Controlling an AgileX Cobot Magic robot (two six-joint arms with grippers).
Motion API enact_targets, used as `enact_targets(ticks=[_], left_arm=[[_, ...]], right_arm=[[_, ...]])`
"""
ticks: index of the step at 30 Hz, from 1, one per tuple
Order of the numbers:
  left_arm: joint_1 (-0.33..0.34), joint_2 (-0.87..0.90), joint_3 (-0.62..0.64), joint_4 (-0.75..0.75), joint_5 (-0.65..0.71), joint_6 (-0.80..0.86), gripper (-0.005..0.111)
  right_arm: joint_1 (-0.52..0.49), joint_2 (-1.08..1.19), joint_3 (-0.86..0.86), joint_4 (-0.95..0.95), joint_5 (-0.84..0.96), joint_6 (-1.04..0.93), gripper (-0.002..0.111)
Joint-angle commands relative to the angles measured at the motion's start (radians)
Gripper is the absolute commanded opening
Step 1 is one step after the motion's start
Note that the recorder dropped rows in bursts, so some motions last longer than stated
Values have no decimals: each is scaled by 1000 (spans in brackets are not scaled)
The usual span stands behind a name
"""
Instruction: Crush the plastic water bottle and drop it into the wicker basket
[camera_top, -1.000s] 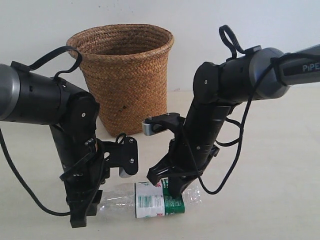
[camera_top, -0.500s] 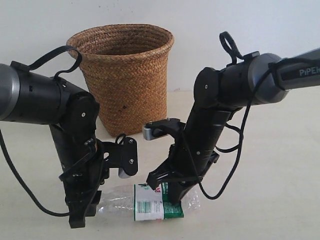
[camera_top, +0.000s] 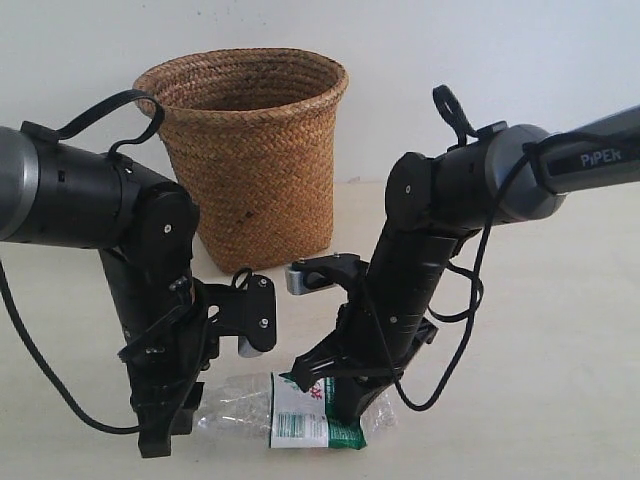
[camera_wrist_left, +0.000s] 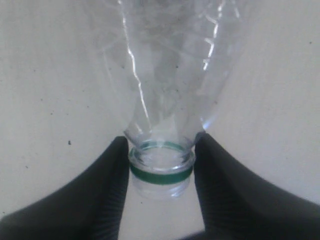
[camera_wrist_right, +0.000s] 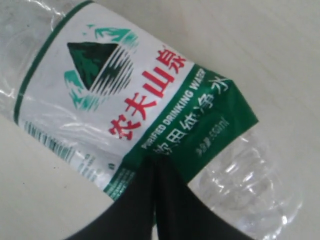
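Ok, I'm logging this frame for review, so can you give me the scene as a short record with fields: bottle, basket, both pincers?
bottle: plastic water bottle on its side on the table
basket: wicker basket upright behind the bottle, apart from it
left pincer: closed on the neck
right pincer: fingers together, tips on the label
stage: bottle not yet in basket

Soft, even light; mild blur
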Motion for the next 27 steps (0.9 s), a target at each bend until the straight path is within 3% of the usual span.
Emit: enact_targets(ticks=[1, 11, 27], left_arm=[[2, -6, 2, -29, -5, -6, 4], [2, -6, 2, -29, -5, -4, 4], [2, -6, 2, -29, -3, -4, 4]], right_arm=[[2, 97, 36, -55, -17, -26, 0], [2, 75, 36, -45, -13, -45, 0], [2, -221, 36, -89, 7, -31, 0]])
